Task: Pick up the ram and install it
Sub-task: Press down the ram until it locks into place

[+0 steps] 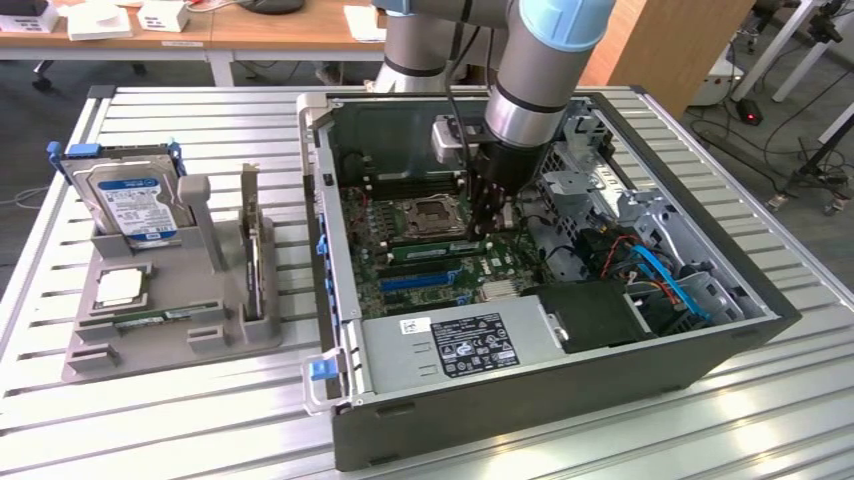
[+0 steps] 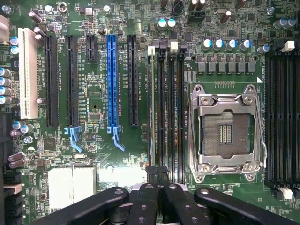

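Pincer [image 2: 158, 180] of mine is pinched shut over the memory slots [image 2: 166, 112], low in the frame's middle, inside the computer case [image 1: 534, 400]; case walls crowd my arm.

Green motherboard [image 2: 122, 154] with black slots, one blue slot [image 2: 111, 79], one white slot [image 2: 28, 72], silver CPU socket [image 2: 227, 133]. Black gripper [image 2: 158, 176]. Dark grey PC case [image 1: 534, 400]; silver ribbed bench [image 1: 200, 420]. Grey holder [image 1: 174, 330], frame left; blue-white-labelled silver hard drive [image 1: 127, 205]. Light-blue-jointed silver arm [image 1: 541, 70]. Blue cables [image 1: 667, 280], right.
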You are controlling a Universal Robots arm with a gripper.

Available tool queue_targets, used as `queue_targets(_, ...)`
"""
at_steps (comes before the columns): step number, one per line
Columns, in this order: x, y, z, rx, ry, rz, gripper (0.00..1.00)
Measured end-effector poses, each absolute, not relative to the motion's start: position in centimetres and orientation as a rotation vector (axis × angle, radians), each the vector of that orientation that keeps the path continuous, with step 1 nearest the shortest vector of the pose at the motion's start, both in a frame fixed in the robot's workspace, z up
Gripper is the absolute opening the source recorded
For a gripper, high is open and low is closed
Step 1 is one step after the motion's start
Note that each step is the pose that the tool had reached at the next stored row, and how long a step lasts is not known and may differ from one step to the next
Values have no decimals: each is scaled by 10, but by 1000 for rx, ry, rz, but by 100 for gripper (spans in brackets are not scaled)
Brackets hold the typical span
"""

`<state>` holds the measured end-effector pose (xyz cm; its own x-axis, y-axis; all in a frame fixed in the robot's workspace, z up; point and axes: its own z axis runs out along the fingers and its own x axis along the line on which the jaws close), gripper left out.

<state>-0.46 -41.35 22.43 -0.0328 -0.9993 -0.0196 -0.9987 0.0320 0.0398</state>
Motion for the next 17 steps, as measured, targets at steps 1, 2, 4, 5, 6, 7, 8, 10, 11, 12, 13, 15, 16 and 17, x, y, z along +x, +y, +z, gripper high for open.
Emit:
queue_targets(1, -5, -414, 224, 2175, -2247, -66, 9)
queue_targets(2, -5, -414, 224, 2175, -2247, -66, 9)
queue_targets(4, -5, -413, 224, 2175, -2247, -66, 9)
queue_targets(5, -5, -413, 224, 2175, -2247, -66, 9)
queue_targets(6, -5, -414, 224, 2175, -2247, -66, 9)
queue_targets(7, -5, -414, 224, 2175, -2247, -66, 9)
queue_targets(8, -5, -414, 224, 2175, -2247, -67, 9)
queue_targets(10, -5, -414, 224, 2175, -2247, -67, 9)
queue_targets(11, -5, -414, 224, 2175, -2247, -67, 9)
queue_targets(12, -5, -414, 224, 2175, -2247, -67, 9)
queue_targets(13, -5, -414, 224, 2175, -2247, -67, 9)
queue_targets(15, -5, -414, 223, 2175, -2247, -66, 9)
queue_targets(16, -5, -414, 223, 2175, -2247, -66, 9)
queue_targets(17, -5, -414, 223, 2175, -2247, -66, 9)
